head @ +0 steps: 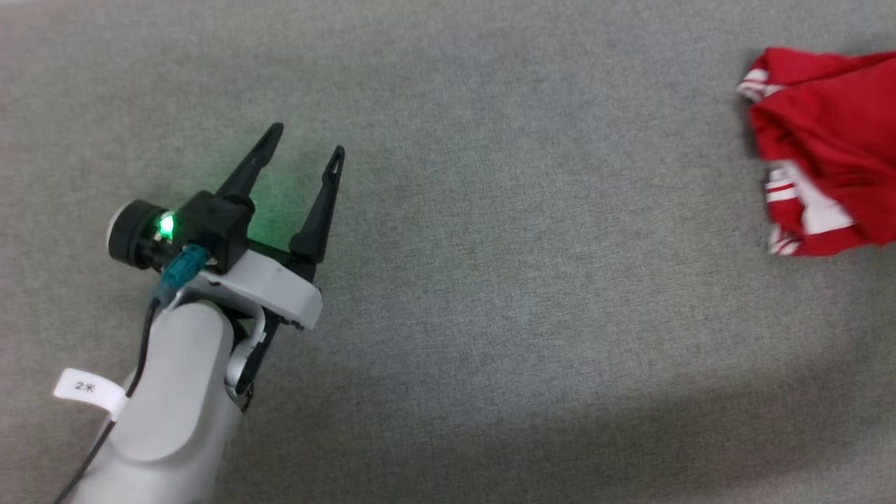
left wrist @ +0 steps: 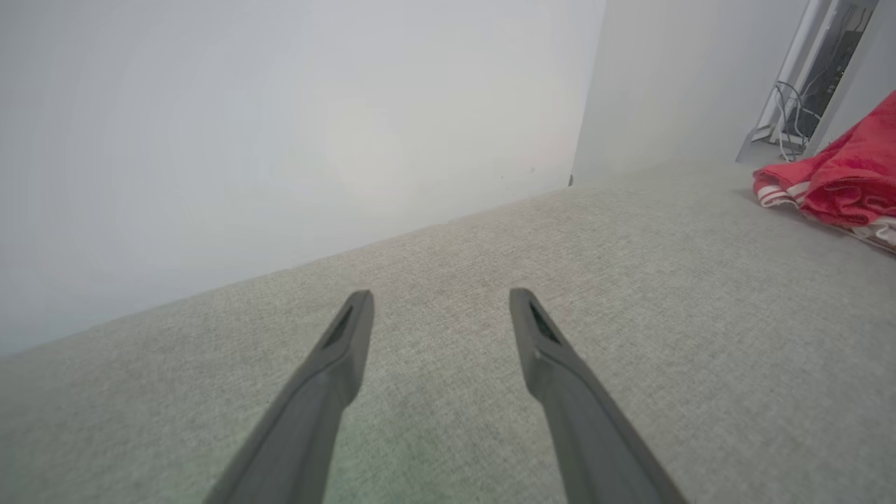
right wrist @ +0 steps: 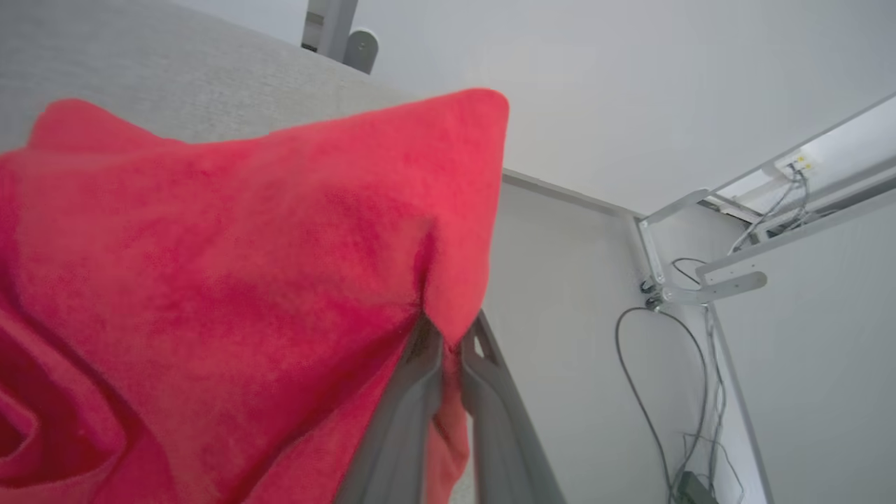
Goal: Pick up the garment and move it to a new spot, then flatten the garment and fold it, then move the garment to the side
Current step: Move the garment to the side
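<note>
The garment (head: 826, 147) is a crumpled red heap with white striped trim at the right edge of the grey surface in the head view. From the left wrist it shows far off to the right as the garment (left wrist: 836, 178). My left gripper (head: 306, 143) hovers open over bare surface at the left, well away from the cloth; its fingers (left wrist: 343, 350) stand wide apart with nothing between them. In the right wrist view my right gripper (right wrist: 448, 332) is shut on a fold of the garment (right wrist: 231, 280), which drapes over the fingers. The lettering is hidden.
The grey fabric surface (head: 490, 280) spreads wide between my left gripper and the garment. A white wall (left wrist: 280, 126) runs along its far edge. Beyond the surface's right end are a metal frame and hanging cables (right wrist: 700, 294).
</note>
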